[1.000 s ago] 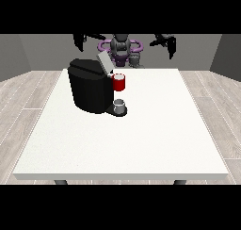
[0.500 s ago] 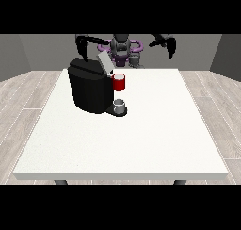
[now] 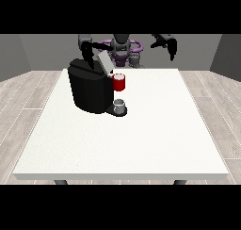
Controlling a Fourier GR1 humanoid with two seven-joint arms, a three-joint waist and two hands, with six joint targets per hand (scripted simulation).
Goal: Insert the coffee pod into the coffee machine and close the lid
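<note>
Coffee machine [image 3: 92, 90]: lid [image 3: 104, 63] raised; grey thing [image 3: 119, 103] at base.

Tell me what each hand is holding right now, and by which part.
Nothing is visibly held. The hand at the view's left hangs above the coffee machine; the hand at the view's right is raised in the air.

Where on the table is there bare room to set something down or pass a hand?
The table is bare right of the coffee machine to the right edge, and across the whole near half. It is crowded only far left: the machine, a red thing at the machine and a grey thing at its base.
</note>
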